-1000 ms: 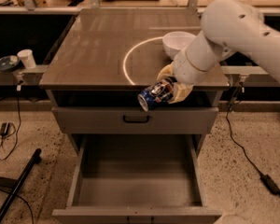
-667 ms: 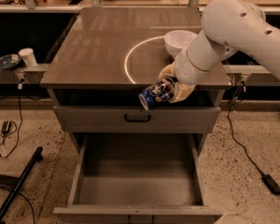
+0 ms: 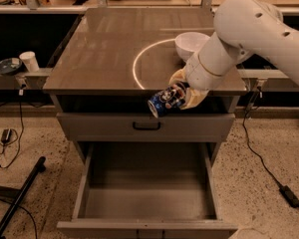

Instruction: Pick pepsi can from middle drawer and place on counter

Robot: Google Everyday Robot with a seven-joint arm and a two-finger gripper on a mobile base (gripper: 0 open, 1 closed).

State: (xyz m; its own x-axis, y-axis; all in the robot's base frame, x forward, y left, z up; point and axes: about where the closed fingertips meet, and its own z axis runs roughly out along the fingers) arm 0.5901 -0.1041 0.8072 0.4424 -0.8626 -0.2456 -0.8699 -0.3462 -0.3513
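Observation:
My gripper (image 3: pixel 182 93) is shut on the pepsi can (image 3: pixel 165 101), a dark blue can with a silver end, held tilted on its side. It hangs in the air at the counter's front edge, right of centre, above the closed drawer front. The middle drawer (image 3: pixel 147 195) is pulled open below, its grey floor bare. The counter (image 3: pixel 104 49) is a glossy grey-brown top with a bright white arc. My white arm reaches in from the upper right.
A white bowl (image 3: pixel 191 44) sits on the counter behind my arm. The closed drawer front with a black handle (image 3: pixel 146 126) is just under the can. A white cup (image 3: pixel 28 60) stands on a ledge at left. Cables and a black pole (image 3: pixel 17 198) lie on the floor.
The can and my gripper have risen slightly and edged toward the counter; otherwise almost nothing has moved.

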